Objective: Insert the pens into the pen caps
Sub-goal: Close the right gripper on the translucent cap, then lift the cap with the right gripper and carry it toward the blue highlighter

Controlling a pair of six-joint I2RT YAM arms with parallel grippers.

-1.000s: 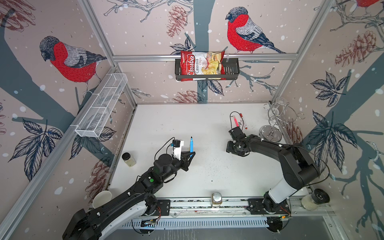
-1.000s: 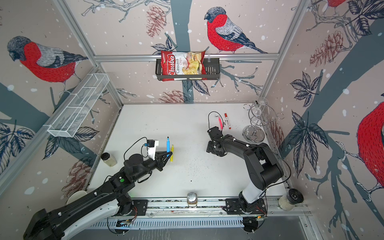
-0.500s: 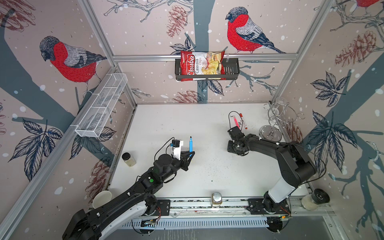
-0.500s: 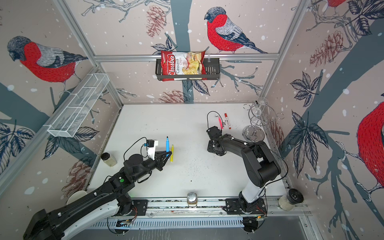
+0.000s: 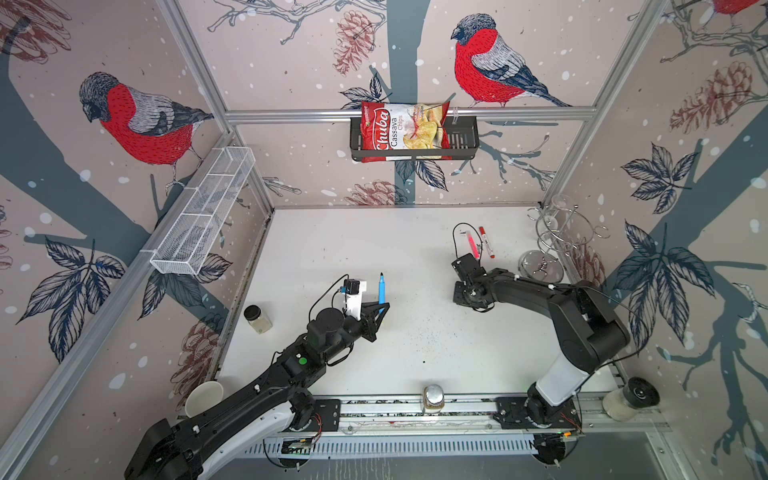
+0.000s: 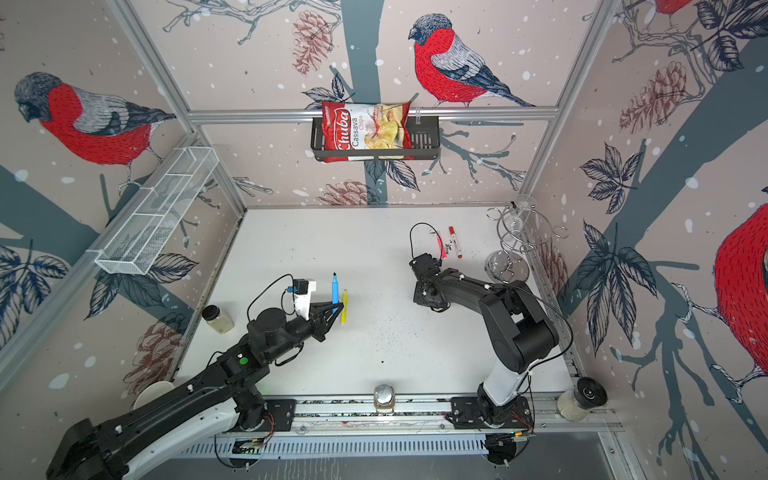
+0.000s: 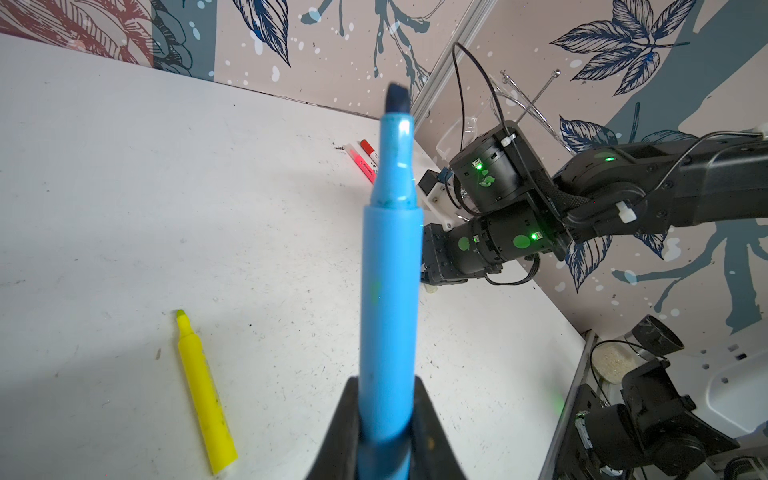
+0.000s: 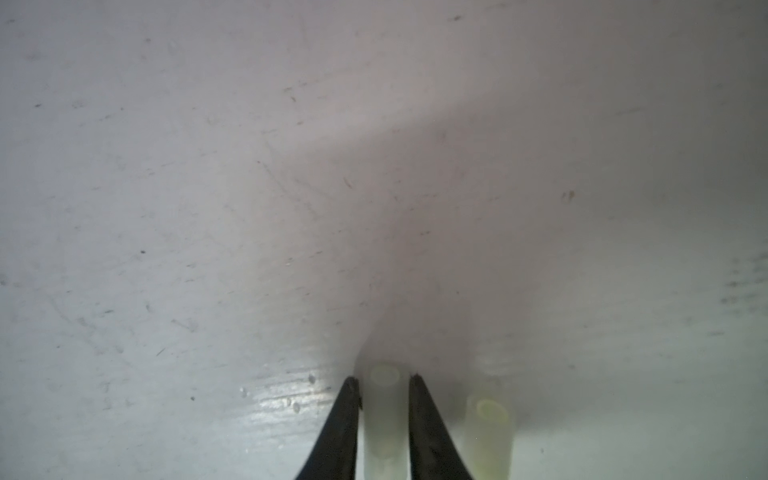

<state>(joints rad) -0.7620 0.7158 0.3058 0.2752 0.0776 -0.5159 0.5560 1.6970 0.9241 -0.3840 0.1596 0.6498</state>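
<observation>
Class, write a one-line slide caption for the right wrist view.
Right gripper shut on a translucent pen cap, a second cap beside it on the table.

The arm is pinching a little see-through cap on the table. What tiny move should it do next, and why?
Probably lift the cap straight up. The right gripper is shut on it, and it seems to rest on the table beside a second cap. The left gripper holds the blue pen with its tip bare, ready for a cap.
</observation>
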